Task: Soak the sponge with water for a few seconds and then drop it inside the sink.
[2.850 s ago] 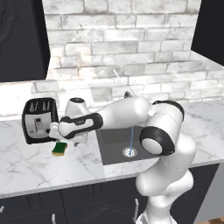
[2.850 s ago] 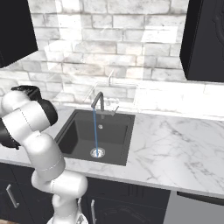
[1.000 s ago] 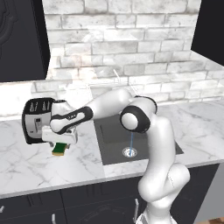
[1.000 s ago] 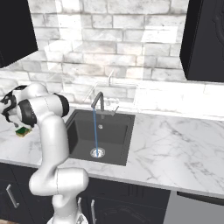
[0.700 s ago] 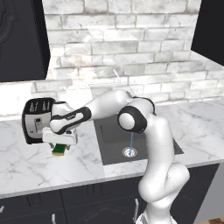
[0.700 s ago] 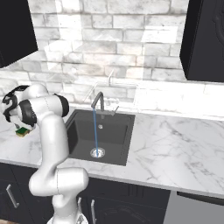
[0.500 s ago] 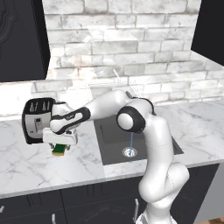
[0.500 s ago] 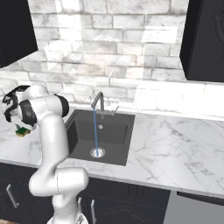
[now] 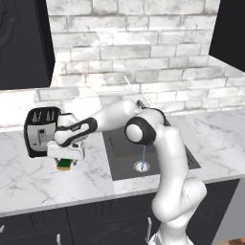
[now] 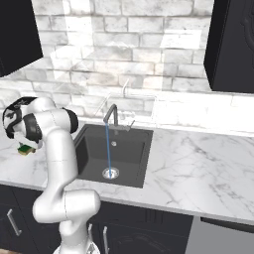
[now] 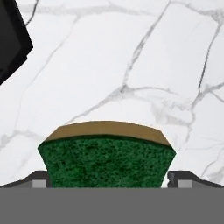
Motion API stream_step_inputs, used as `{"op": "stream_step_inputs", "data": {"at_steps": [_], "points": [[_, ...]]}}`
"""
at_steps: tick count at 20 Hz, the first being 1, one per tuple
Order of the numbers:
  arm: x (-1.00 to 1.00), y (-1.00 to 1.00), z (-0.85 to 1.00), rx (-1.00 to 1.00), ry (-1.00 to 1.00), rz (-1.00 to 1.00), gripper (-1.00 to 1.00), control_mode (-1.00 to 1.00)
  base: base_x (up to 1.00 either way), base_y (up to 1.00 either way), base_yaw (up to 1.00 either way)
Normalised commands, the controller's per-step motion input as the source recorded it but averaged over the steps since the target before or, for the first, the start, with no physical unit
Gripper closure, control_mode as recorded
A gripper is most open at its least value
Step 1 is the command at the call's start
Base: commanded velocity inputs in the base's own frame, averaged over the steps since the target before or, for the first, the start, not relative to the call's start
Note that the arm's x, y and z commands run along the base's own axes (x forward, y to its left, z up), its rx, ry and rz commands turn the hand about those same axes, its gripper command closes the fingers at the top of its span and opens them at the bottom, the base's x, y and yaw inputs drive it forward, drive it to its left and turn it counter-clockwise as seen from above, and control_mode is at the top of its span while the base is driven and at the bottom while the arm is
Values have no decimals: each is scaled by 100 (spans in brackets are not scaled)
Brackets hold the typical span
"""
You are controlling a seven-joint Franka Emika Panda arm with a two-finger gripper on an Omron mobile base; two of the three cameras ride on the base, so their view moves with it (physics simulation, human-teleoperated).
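- I see the marble bench (image 9: 28, 182) spreading under my hand in every direction, white with grey veins, and it runs on past the basin far to the hand's right.
- The sink (image 10: 92, 149) is a dark grey basin sunk into the bench, well apart from my hand, off toward the arm's base side.
- The toaster (image 9: 39, 130), black and silver, stands just beside my hand, on its far left side; in the hand view a black corner of it (image 11: 11, 39) sits at the upper left.
- The tap (image 10: 111, 116) stands at the back rim of the sink, a grey gooseneck.
- The water (image 10: 107, 146) falls from the tap in a thin pale-blue stream down to the round silver drain (image 10: 110, 173).
- My hand (image 9: 65, 160) is lowered over the bench, pointing down, its fingers spread wide.
- The sponge (image 11: 106, 155) lies on the bench directly below my hand, green scouring face up, yellow body showing at its far edge; it sits between the two finger tips (image 11: 39, 178), which flank its ends. I cannot tell whether they touch it.
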Motion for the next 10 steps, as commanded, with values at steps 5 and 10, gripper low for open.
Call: {"op": "stream_step_inputs", "data": {"at_steps": [5,10], "points": [[1,0,-22,0,7,0,-100,-100,0,0,0],[0,0,-24,0,7,0,-100,-100,0,0,0]]}}
